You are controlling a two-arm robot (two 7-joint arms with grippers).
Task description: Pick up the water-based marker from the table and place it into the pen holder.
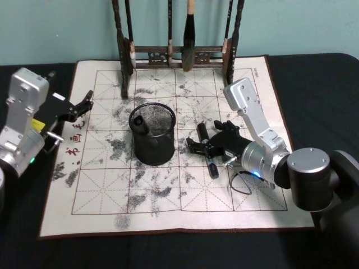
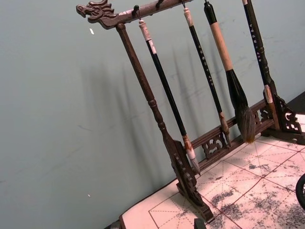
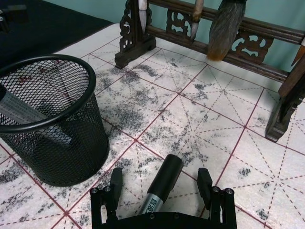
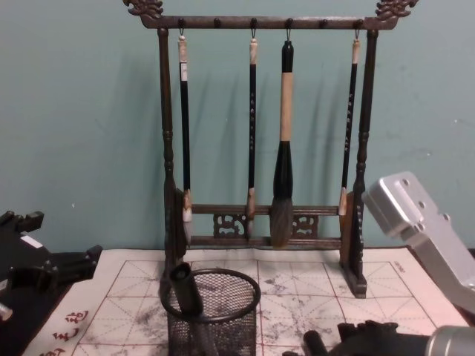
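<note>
At the left edge of the counter (image 1: 22, 246), the left gripper (image 1: 84, 103) sits idle just off the felt mat (image 1: 168, 213), jaws apparently spread and holding nothing. Toward the middle of the mat stands the pen holder (image 1: 154, 151), upright, with another marker (image 1: 140, 123) already leaning inside against its rim. To the right of the holder, apart from it, the water-based marker (image 1: 202, 133) lies flat on the mat, its dark capped end pointing toward the brush rack (image 1: 179, 56) at the back. The right gripper (image 1: 208, 144) is low over it with jaws released. In the right wrist view one finger stands on each side of the barrel with a clear gap on both sides, so the marker runs lengthwise between them and touches neither. It looks like a light, stiff plastic tube, smooth and round, so it will probably roll or slip rather than bend. A hold squarely across the grey barrel near its middle seems safest, since a pinch at the cap could let it swing. The mesh holder looks light too and might tip if knocked.
</note>
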